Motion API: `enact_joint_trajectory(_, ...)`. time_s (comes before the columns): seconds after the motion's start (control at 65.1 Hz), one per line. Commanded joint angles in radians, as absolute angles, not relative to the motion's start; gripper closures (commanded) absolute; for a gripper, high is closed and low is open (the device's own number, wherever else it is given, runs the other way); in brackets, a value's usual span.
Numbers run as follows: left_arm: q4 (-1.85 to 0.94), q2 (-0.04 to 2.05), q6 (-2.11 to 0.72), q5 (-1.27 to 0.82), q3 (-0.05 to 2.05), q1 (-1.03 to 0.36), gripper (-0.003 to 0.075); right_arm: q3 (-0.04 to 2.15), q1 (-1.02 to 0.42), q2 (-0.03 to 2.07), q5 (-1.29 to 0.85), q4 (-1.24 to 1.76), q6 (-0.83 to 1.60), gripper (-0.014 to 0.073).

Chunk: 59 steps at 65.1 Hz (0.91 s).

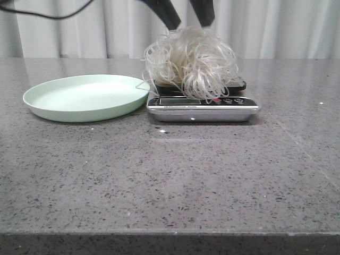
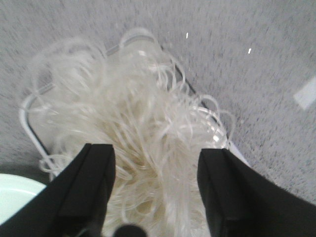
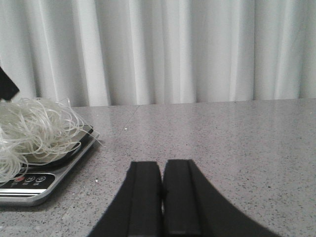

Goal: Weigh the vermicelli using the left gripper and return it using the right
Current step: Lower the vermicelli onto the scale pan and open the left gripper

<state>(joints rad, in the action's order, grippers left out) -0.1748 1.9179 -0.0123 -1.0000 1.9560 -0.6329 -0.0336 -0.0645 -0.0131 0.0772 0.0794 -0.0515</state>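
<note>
The vermicelli point(image 1: 191, 61), a fluffy mound of pale curly strands, lies on the small kitchen scale point(image 1: 202, 110) at the back middle of the table. My left gripper point(image 1: 187, 18) hangs just over the mound, open, with one black finger on each side of its top. In the left wrist view the vermicelli point(image 2: 133, 108) fills the gap under the open left gripper point(image 2: 155, 153). My right gripper point(image 3: 162, 165) is shut on nothing, low over bare table to the right of the scale point(image 3: 34, 190). It does not show in the front view.
An empty pale green plate point(image 1: 85, 98) sits directly left of the scale, almost touching it; its edge point(image 2: 15, 195) shows in the left wrist view. White curtains hang behind the grey speckled table point(image 1: 170, 180).
</note>
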Motion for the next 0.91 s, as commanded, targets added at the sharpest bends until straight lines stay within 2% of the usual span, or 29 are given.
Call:
enact_joint_trajectory(0.0,-0.188,1.797,0.0,-0.968,2.005,-0.611,0.0269,-0.02,-0.067,-0.027,0.156,0.079,-0.048,0.0426)
enact_joint_trajectory(0.154,-0.12,1.701,0.0,-0.953,1.976,-0.586,0.0269,-0.02,-0.067,-0.027,0.156,0.079,-0.048,0.0426)
enact_joint_trajectory(0.292,-0.078,1.584,0.0,-0.901,1.854,-0.56,0.0269,-0.02,-0.067,-0.027,0.156,0.079,-0.048,0.0426)
enact_joint_trajectory(0.569,-0.074,1.287,0.0,-0.717,1.418,-0.501,0.0269,-0.02,-0.067,-0.027,0.156,0.079,-0.048,0.0426)
enact_joint_trajectory(0.892,-0.086,0.945,0.0,-0.501,0.966,-0.516,0.0269,-0.02,-0.067,-0.027,0.156,0.079,-0.048,0.0426)
